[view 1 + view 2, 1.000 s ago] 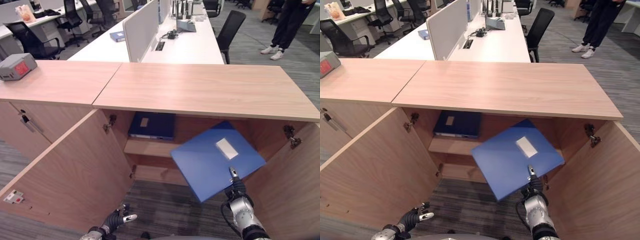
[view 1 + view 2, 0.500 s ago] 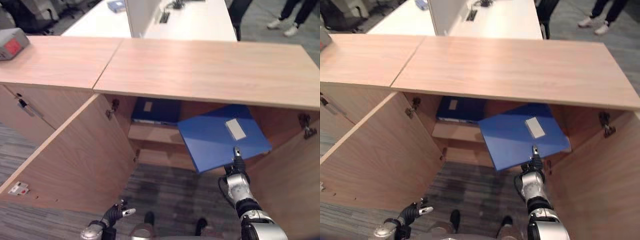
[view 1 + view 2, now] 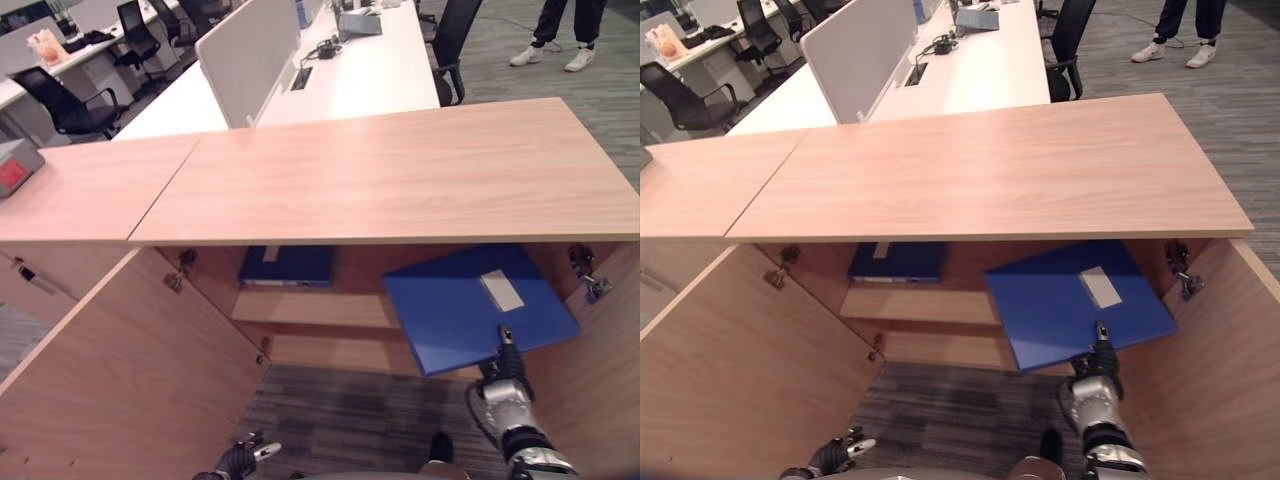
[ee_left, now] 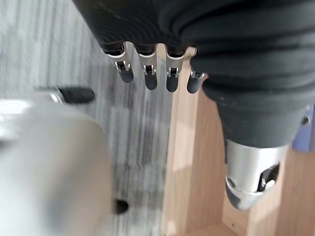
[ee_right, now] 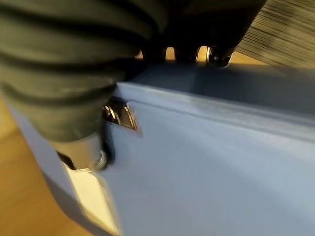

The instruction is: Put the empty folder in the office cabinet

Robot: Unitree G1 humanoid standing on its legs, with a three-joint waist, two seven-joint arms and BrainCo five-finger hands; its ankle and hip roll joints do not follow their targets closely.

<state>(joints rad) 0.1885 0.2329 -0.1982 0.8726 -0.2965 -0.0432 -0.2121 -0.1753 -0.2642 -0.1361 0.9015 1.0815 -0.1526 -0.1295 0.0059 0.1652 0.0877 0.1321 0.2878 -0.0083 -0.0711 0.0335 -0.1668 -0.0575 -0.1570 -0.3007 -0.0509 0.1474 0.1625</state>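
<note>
My right hand (image 3: 507,378) pinches the blue folder (image 3: 478,306) by its near edge, held flat so it slides into the cabinet (image 3: 300,310) opening at 1 o'clock. Left hand (image 4: 157,73) idle at 7, fingers relaxed.

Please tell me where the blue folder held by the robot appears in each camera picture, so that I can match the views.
Left eye view: blue folder lower right, under the cabinet top, above the right hand.
Right eye view: lower centre-right, same place.
Left wrist view: not visible; the blue sliver at the edge is the other folder.
Right wrist view: close up.
Shared landmark: its white label.
</note>
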